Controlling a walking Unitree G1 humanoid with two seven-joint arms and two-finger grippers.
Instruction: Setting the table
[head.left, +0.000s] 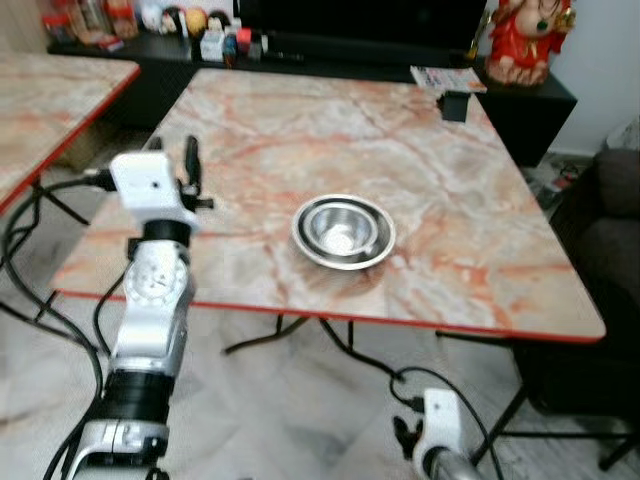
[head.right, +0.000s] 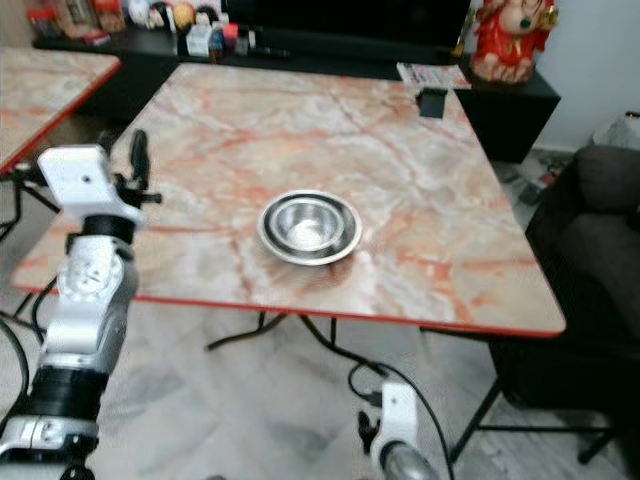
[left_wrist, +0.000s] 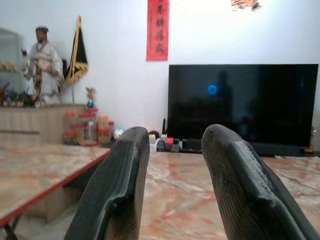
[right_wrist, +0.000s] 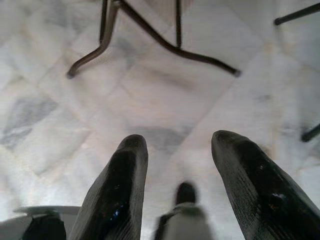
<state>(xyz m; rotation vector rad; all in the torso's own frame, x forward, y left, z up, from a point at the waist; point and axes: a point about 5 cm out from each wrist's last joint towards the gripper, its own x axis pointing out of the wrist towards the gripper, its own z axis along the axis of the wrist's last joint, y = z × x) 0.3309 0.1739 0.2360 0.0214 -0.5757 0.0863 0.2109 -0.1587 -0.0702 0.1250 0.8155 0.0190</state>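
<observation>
Steel bowls (head.left: 343, 232), nested one in another, sit near the middle of the marble-patterned table (head.left: 480, 250) with its red edge. My left gripper (head.left: 190, 160) is raised over the table's left edge, well left of the bowls. In the left wrist view its fingers (left_wrist: 125, 190) stand open, with nothing between them, pointing across the tabletop towards the television. My right arm (head.left: 435, 430) hangs low in front of the table. There my right gripper (right_wrist: 175, 145) is open and empty over the tiled floor.
A small black object (head.left: 455, 103) and a magazine (head.left: 445, 78) lie at the table's far right corner. A second marble table (head.left: 40, 100) stands at the left. Behind are a dark television cabinet (head.left: 350, 50) and a red figurine (head.left: 525, 35). A dark sofa (head.left: 610, 220) is at the right, and cables (head.left: 30, 290) hang from my arms.
</observation>
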